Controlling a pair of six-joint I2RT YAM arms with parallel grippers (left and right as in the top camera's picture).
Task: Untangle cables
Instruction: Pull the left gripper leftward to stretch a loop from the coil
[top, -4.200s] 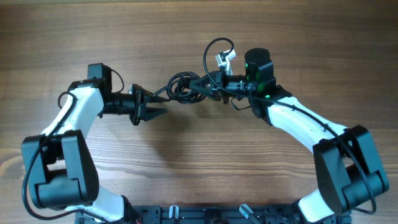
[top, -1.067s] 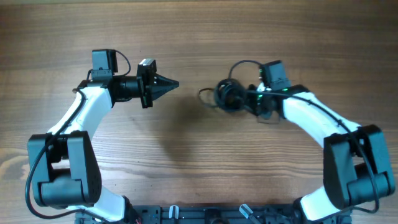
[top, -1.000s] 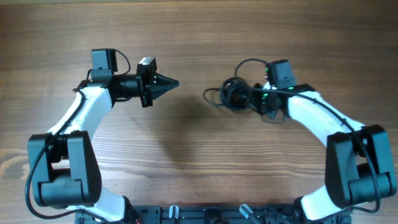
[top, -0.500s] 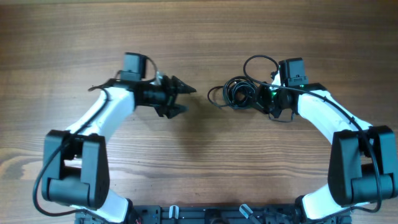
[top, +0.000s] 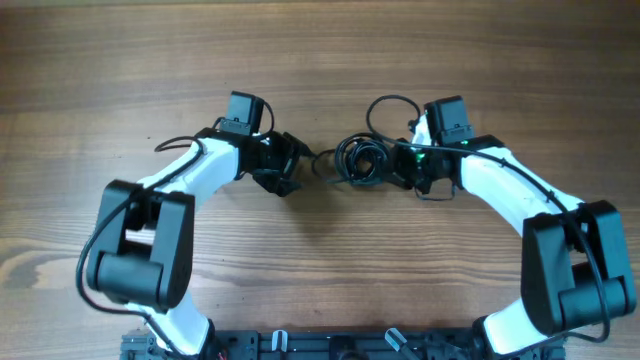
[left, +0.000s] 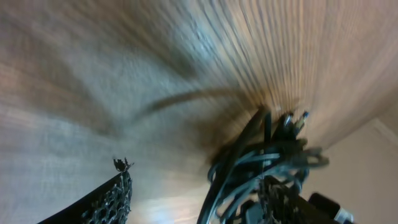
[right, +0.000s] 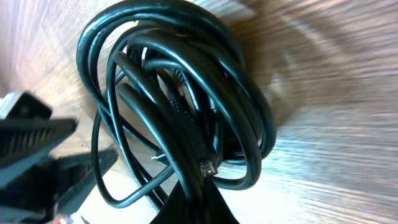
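The cables (top: 360, 160) are a knotted bundle of thin black cords at the table's middle. My right gripper (top: 398, 166) is shut on the bundle's right side. In the right wrist view its fingers (right: 196, 202) pinch several strands, and the coils (right: 180, 93) spread above them with a small plug end (right: 207, 168) showing. My left gripper (top: 298, 167) is open just left of the bundle. In the left wrist view (left: 199, 202) the cables (left: 261, 162) hang by its right finger.
The wooden table (top: 320, 50) lies bare around the arms. The left gripper also shows as a dark shape in the right wrist view (right: 37, 149), close to the coils. Both white arms reach in from the front edge.
The left gripper has opened and swung right to the bundle's left edge. The right gripper has carried the bundle slightly right.
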